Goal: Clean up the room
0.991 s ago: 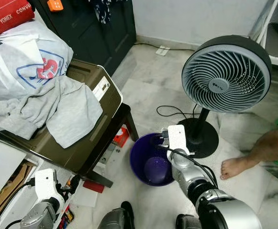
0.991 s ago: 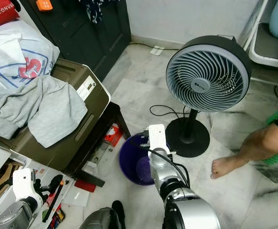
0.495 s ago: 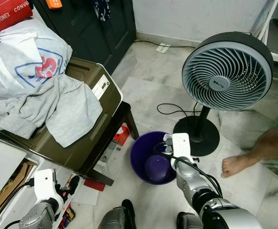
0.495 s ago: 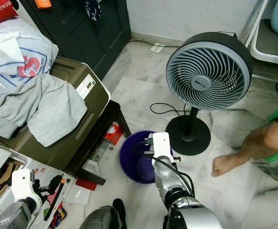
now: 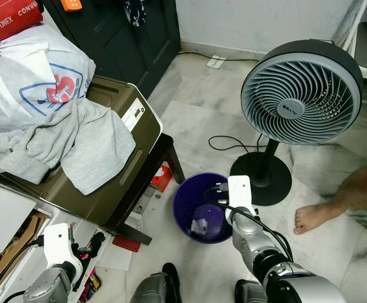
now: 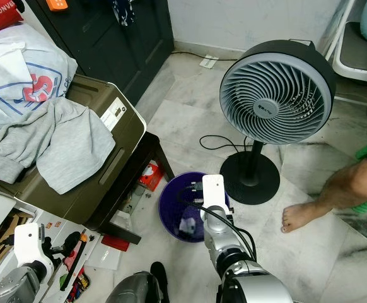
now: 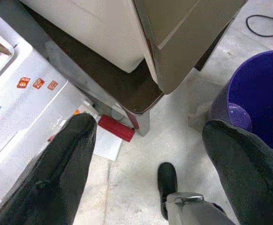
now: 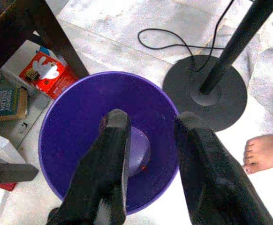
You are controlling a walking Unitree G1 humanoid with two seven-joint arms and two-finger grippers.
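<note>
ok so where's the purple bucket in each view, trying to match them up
Left eye view: purple bucket on the floor, low centre, beside the fan base.
Right eye view: low centre, under the right gripper.
Left wrist view: at the right edge.
Right wrist view: centre, behind the open black fingers.
Shared landmark: the dark table leg next to it.

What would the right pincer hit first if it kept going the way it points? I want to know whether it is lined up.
Probably the inside bottom of the purple bucket: the right pincer hangs open above its mouth, pointing down into it.
</note>
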